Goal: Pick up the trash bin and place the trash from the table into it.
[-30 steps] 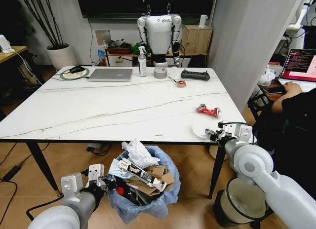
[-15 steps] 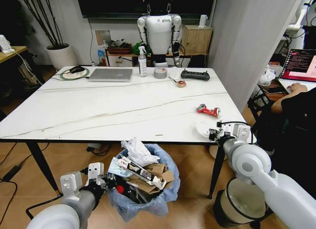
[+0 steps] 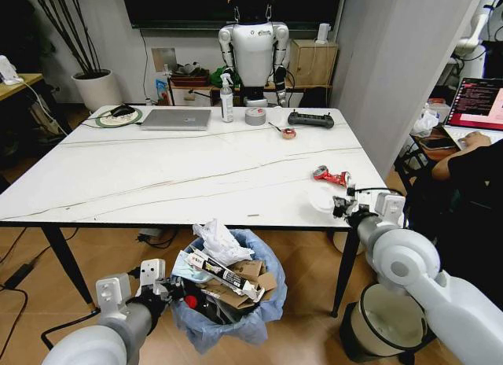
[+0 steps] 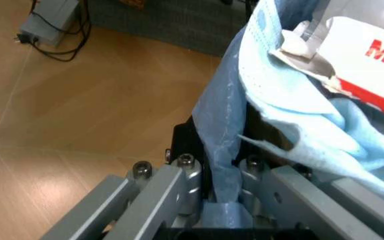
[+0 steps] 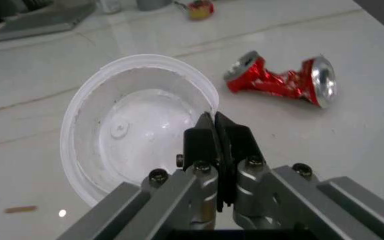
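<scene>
The trash bin (image 3: pixel 229 296), lined with a light-blue bag and stuffed with paper, cardboard and tissue, hangs below the table's (image 3: pixel 157 184) front edge. My left gripper (image 3: pixel 173 289) is shut on its bagged rim; in the left wrist view the fingers (image 4: pixel 186 172) clamp the blue plastic (image 4: pixel 222 150). A clear plastic tub is held up near the front right corner of the table. My right gripper (image 3: pixel 343 210) is shut, pinching its rim (image 5: pixel 209 97). A crushed red can (image 3: pixel 332 175) lies just beyond the tub (image 5: pixel 138 125) and also shows as the can (image 5: pixel 282 80) in the right wrist view.
At the table's far side stand a grey laptop (image 3: pixel 174 118), a spray bottle (image 3: pixel 227 98), a grey tape roll (image 3: pixel 255 116) and a black controller (image 3: pixel 310 119). A cream bucket (image 3: pixel 385 322) sits on the floor at right, beside a seated person (image 3: pixel 471 168).
My right gripper has risen a little, and the clear tub has come up off the table with it. The left arm and bin have stayed put.
</scene>
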{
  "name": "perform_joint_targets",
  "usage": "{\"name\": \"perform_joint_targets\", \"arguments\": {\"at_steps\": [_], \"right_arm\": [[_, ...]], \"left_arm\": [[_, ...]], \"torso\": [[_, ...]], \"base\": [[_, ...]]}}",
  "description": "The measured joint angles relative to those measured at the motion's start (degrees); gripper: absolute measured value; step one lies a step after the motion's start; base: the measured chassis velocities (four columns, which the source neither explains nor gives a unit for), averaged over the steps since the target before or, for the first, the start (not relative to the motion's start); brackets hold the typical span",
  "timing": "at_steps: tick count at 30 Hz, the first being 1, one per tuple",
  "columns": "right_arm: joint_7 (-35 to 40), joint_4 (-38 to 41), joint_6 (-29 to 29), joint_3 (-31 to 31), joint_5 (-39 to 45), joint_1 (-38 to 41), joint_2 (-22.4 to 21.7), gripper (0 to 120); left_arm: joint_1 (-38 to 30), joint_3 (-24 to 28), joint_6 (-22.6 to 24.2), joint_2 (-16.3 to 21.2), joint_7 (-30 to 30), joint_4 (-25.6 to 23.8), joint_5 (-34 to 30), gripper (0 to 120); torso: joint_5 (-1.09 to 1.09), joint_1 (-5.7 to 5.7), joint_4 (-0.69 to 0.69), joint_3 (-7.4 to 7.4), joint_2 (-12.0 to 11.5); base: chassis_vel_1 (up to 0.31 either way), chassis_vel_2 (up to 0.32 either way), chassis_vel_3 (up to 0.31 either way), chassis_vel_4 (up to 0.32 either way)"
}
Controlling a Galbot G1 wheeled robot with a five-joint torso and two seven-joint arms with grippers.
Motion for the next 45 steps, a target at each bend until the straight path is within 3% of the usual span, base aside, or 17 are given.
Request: {"name": "perform_joint_targets", "arguments": {"at_steps": [7, 11, 21, 27, 42, 45], "right_arm": [[-12.54, 7.4, 5.31, 0.86, -5.42, -3.65, -1.79, 0], [-22.4, 10.83, 8.58, -1.85, -9.46, -4.92, -3.95, 0], [-36.56, 13.54, 12.53, -6.42, -14.24, -5.89, -7.89, 0], [-39.97, 12.03, 13.0, -8.44, -19.74, -5.99, -9.87, 0], [-40.09, 10.38, 10.07, -11.96, -29.3, -6.48, -11.78, 0], [-39.59, 10.8, 9.79, -12.03, -28.96, -6.4, -11.92, 10]], "left_arm": [[0.05, -0.03, 0.0, -0.04, -0.21, 0.0, -0.06, 2], [-0.12, -0.44, 0.0, 0.21, -0.98, 0.0, -1.18, 2], [-1.28, -0.73, 0.0, 0.45, -1.51, 0.0, -1.61, 2], [-2.2, -0.3, 0.0, 0.38, -1.77, 0.0, -1.59, 2], [-2.54, 0.12, 0.0, 0.08, -1.76, 0.0, -1.15, 2], [-2.45, 0.12, 0.0, -0.05, -1.75, 0.0, -1.02, 2]], "torso": [[0.0, -0.01, -0.01, 0.0, 0.0], [0.0, -0.01, -0.01, 0.0, 0.0], [-0.01, -0.01, -0.01, 0.0, 0.0], [0.01, -0.01, -0.01, 0.0, 0.0], [0.0, 0.0, -0.01, 0.0, 0.0], [0.0, 0.0, -0.01, 0.0, 0.0]], "base": [[0.0, 0.0, 0.0, 0.0], [0.0, 0.0, 0.0, 0.0], [0.0, 0.0, 0.0, 0.0], [0.0, 0.0, 0.0, 0.0], [0.0, 0.0, 0.0, 0.0], [0.0, 0.0, 0.0, 0.0]]}}
